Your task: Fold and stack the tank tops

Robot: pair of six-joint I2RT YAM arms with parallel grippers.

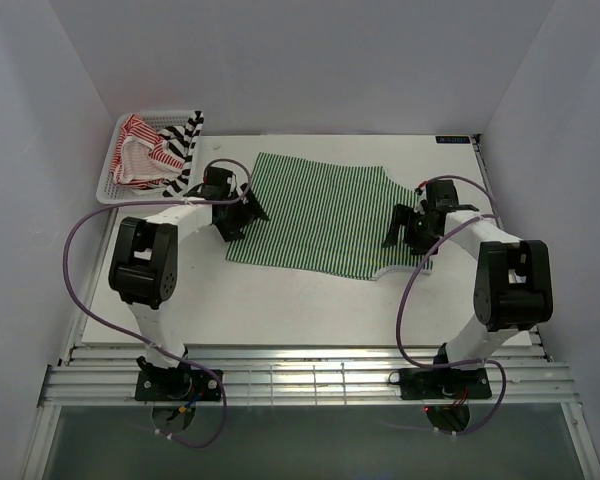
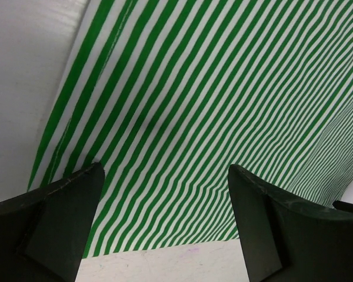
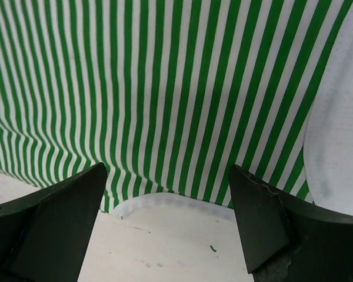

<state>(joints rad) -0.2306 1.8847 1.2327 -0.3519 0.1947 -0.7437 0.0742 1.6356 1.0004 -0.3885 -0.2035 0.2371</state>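
The green-and-white tank top (image 1: 325, 215) lies spread flat on the table. My left gripper (image 1: 238, 212) is open and empty over its left edge; the left wrist view shows the striped cloth (image 2: 194, 117) and its hem between the fingers. My right gripper (image 1: 408, 230) is open and empty over the right end; the right wrist view shows the cloth (image 3: 165, 88) and a white-trimmed armhole edge (image 3: 182, 200). The red-and-white tank top (image 1: 140, 150) and the black-and-white tank top (image 1: 185, 145) lie bunched in the basket.
A white mesh basket (image 1: 108, 187) stands at the table's back left corner. White walls close in on the left, back and right. The table's front edge (image 1: 300, 345) runs along a metal rail.
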